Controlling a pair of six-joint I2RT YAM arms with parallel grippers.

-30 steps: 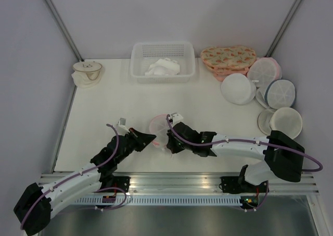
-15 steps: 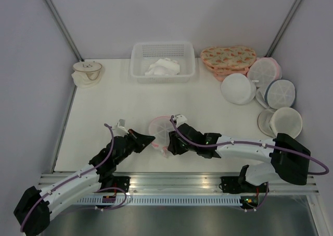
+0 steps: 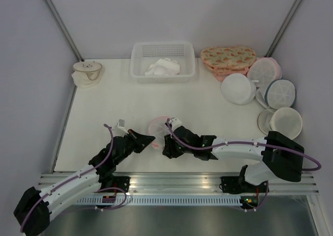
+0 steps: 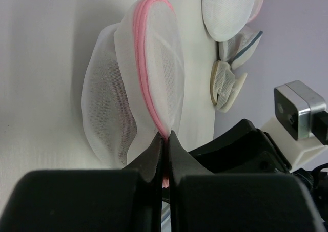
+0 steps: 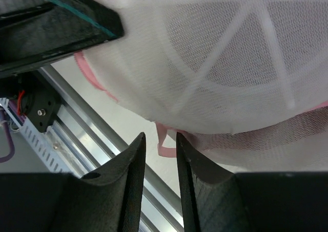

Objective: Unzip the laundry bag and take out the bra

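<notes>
While my left claw (image 4: 165, 138) is clamped tight on the pink zip rim (image 4: 137, 37) of the laundry bag (image 4: 154, 83), the round mesh dome stands tipped on its edge near the front of the worktop (image 3: 104, 106), just behind the aluminium rail (image 3: 182, 179). My right claw (image 5: 161, 140) sits against the bag's lower edge from the opposite side. Its jaws are a narrow slit apart, with a pink zip tab (image 5: 165, 146) hanging in the slit; I cannot tell whether the pads press it. From above, the two claws nearly meet at the bag, with little room between them and the rail. Open worktop runs from behind the bag to the white basket (image 3: 162, 78) at the back edge, which holds a white cloth (image 3: 164, 67). A heap of other wash bags (image 3: 238, 88) crowds the right edge, well apart from the claws.
</notes>
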